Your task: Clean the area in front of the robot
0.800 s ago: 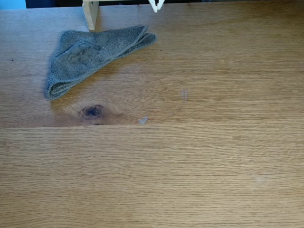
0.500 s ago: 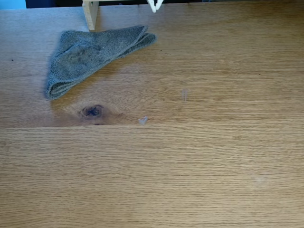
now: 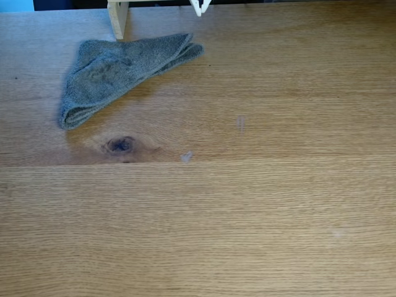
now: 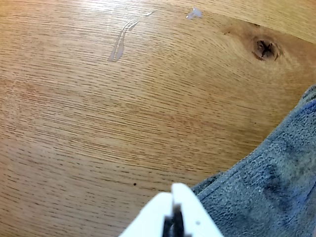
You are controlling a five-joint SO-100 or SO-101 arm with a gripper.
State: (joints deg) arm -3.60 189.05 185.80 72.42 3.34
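Worktop (image 3: 260, 216) of light-brown oak grain fills the fixed view, flat and matte, with a plank seam running across its middle. A dark oval knot (image 3: 120, 145) sits left of centre just above that seam; in the wrist view the knot (image 4: 265, 48) shows a cracked dark core. Two pale marks lie on the wood: a small whitish blob (image 3: 185, 156) just above the seam, and a faint thin streak (image 3: 241, 124) up and to the right of it. The wrist view shows the streak (image 4: 118, 44) as a glossy, slightly curved smear.

A grey terry cloth (image 3: 117, 71), folded and nubbly, lies at upper left. A pale wooden post (image 3: 117, 18) stands at its top edge.

White, pointed end effector (image 3: 202, 7) pokes in at the top edge, its smooth plastic fingers (image 4: 195, 210) pressed together, holding nothing, above the cloth's near corner (image 4: 266, 182).
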